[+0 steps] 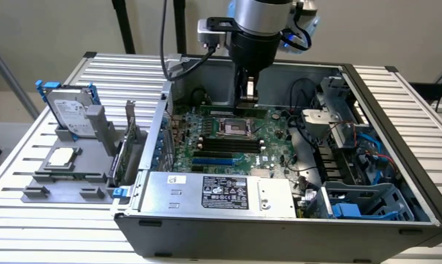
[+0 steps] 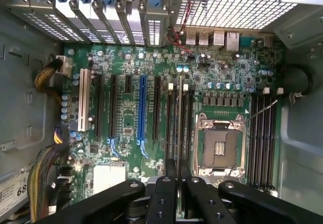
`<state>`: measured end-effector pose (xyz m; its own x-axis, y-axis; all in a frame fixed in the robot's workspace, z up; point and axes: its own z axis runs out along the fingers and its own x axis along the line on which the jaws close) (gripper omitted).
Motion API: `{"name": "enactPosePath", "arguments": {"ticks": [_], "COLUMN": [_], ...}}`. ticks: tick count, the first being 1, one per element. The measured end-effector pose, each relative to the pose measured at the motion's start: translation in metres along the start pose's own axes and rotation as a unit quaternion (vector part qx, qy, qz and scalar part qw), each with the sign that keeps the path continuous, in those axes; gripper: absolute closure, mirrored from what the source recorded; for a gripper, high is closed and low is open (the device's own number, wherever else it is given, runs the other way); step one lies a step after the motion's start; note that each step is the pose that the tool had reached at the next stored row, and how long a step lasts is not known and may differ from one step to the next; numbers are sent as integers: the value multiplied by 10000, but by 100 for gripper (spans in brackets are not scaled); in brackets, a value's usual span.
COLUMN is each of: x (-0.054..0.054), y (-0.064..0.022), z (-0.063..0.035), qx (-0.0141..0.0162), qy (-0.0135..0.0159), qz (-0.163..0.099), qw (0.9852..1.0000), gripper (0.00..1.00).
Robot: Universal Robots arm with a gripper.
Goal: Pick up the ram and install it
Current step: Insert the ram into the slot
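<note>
Gripper (image 1: 249, 99) down inside the open pc case (image 1: 397, 165), jaws clamped on the ram (image 1: 259, 110), which sits between the fingertips. In the wrist view the ram (image 2: 179, 118) is edge-on, a thin green strip running straight out from the gripper (image 2: 178, 164) with one black finger (image 2: 166, 193) on each side of it. Ram is upright, long edge facing down at the motherboard (image 2: 126, 148), lined up with the black memory slots (image 2: 170, 123) right under the tool. Its lower edge isn't touching a slot but is well above it. Empty cpu socket (image 2: 222, 146) just beside the held ram, and a second bank of memory slots on the socket's far side from the gripper. Blue slot (image 2: 143, 113) and white slot (image 2: 82, 100) on the other side of the tool, further off. Power supply (image 1: 221, 192) is in the case on the side nearest the exterior camera, away from the gripper. Outside the case and well apart from the tool, on the exterior view's left: hard drive (image 1: 67, 110) in a blue bracket, processor chip (image 1: 62, 157) and an upright expansion card (image 1: 127, 148), all on a grey holder (image 1: 41, 192) on the slatted table (image 1: 30, 220)
</note>
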<state>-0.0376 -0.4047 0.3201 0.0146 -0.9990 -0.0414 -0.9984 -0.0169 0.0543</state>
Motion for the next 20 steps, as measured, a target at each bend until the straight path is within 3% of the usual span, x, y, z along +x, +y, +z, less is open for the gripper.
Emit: {"name": "enactPosePath", "arguments": {"ticks": [17, 20], "x": [-18, -20], "y": [-84, -90], "z": [300, 335], "qx": [4, 7], "qy": [-1, 25], "qz": [64, 89], "qw": [10000, 10000], "gripper": [86, 86]}}
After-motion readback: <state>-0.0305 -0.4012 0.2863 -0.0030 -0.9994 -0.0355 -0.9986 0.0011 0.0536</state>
